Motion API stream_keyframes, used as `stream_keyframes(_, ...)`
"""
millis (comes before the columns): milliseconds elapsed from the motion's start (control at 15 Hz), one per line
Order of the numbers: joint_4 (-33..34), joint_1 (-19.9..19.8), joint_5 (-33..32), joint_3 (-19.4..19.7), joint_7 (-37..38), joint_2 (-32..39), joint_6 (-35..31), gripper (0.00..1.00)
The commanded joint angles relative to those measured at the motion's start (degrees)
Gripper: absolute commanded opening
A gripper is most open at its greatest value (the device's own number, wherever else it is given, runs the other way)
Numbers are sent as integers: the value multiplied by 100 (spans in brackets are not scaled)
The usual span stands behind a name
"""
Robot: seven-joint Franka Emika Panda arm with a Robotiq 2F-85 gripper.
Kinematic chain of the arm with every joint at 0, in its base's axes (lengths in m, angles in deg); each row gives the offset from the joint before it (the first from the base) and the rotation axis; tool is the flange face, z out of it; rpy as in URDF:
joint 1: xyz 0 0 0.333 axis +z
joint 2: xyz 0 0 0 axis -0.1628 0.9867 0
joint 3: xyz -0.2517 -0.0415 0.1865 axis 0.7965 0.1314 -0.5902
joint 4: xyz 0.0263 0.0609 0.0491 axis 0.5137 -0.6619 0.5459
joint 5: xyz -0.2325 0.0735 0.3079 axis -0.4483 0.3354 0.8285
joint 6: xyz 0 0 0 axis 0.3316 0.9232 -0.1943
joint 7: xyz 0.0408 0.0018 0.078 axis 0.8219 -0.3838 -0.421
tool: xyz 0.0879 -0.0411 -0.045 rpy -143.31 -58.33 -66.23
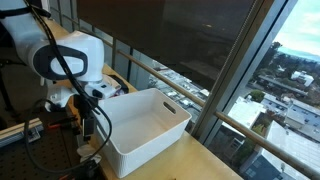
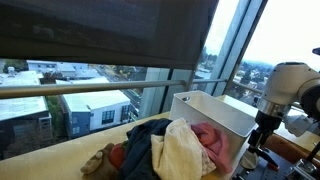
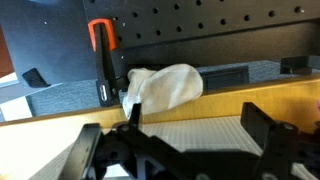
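— Windows behind, wooden table below. Where's the cloth?
— White cloth lies at the table's near edge, touching the orange clamp. Gripper hangs spread, empty. I'd centre over the cloth, clear of that clamp.

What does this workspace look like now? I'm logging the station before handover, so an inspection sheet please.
Surface: light wooden table.
Job's things: white bin upright on the table; white cloth bunched beside the orange-handled clamp.
Clutter: clothes pile next to the bin; the clamp.
Grippers: gripper open, holding nothing.
Cables: black cable looped over the arm.
Surroundings: tall windows, dark blind lowered partway.
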Motion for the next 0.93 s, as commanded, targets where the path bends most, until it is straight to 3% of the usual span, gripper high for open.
stream_keyframes(0, 4, -103, 133, -116, 142, 130, -37, 100)
stream_keyframes(533, -4, -43, 18, 45, 358, 752, -537, 100)
stream_keyframes(867, -14, 89, -278, 529, 342, 1190, -1360, 100)
